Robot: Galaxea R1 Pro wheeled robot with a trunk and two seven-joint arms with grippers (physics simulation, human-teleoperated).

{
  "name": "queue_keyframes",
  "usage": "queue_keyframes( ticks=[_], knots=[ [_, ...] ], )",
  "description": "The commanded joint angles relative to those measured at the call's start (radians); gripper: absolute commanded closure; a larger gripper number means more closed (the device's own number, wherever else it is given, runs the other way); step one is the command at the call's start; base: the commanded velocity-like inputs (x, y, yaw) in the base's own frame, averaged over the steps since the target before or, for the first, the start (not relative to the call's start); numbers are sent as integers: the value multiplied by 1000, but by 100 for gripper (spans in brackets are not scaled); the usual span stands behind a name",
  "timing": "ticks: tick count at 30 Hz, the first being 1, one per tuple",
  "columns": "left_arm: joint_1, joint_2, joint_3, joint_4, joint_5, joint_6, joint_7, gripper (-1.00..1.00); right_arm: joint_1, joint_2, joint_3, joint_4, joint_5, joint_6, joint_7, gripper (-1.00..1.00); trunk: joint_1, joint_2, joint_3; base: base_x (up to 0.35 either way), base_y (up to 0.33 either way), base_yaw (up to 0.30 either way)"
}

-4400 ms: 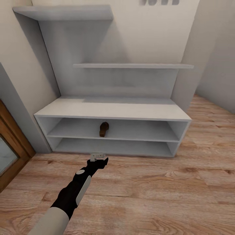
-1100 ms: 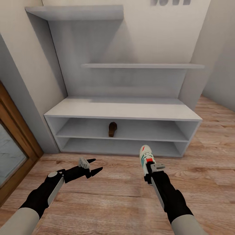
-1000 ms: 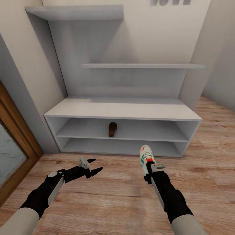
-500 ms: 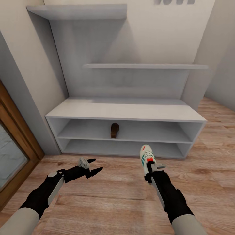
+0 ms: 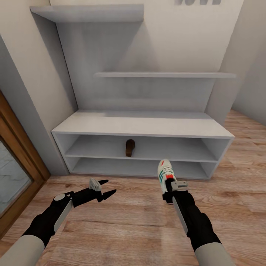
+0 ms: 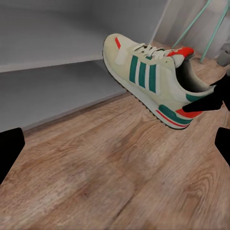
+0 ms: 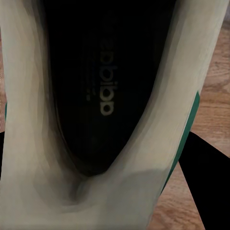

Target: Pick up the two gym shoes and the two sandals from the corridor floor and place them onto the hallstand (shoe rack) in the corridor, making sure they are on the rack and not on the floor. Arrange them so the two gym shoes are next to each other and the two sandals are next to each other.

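Note:
My right gripper (image 5: pixel 171 186) is shut on the heel of a white gym shoe (image 5: pixel 164 173) with green stripes and a red tongue label. It holds the shoe toe-forward well above the corridor floor (image 5: pixel 129 225), in front of the hallstand (image 5: pixel 140 127). One brown sandal (image 5: pixel 129 147) stands in the upper cubby tier. My left gripper (image 5: pixel 105 187) hangs open and empty over the floor to the left. The left wrist view shows the gym shoe (image 6: pixel 153 76) from the side. In the right wrist view the gym shoe (image 7: pixel 110 96) shows its dark insole.
A wood-framed glass door (image 5: pixel 14 166) stands at the left, close to the hallstand's left end. Two slab shelves (image 5: pixel 162 74) hang above the bench top. Wall corners close in on the right; wood flooring stretches around me.
The view drew a little closer to the hallstand. My right gripper has lifted the gym shoe slightly up and toward the rack. The left arm has held still over the last second.

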Motion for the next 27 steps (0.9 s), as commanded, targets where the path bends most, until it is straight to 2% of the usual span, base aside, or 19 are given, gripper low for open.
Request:
queue_keyframes(
  ticks=[1,2,4,5,8,16,27],
  knots=[
    [-1,2,-4,0,9,5,-11,-100,-1,0,1,0,6,6,0,100,0,0,-1,0,0,0],
    [-1,2,-4,1,8,5,-20,-100,-1,0,1,0,6,6,0,100,0,0,-1,0,0,0],
    [-1,4,-3,6,6,5,-85,-100,-1,0,1,0,4,6,-1,100,0,0,-1,0,0,0],
    [-1,17,-1,17,5,5,-135,-100,-1,0,1,0,3,6,-1,100,0,0,-1,0,0,0],
    [-1,47,0,31,5,-7,-183,-100,-1,0,1,1,3,6,0,100,0,0,-1,0,0,0],
    [-1,58,0,35,6,-23,-200,-100,-1,0,1,0,5,6,-2,100,0,0,-1,68,0,0],
    [-1,58,-1,35,7,-24,-202,-100,-1,0,0,0,5,6,-2,100,0,0,-1,315,-29,0]
  ],
)
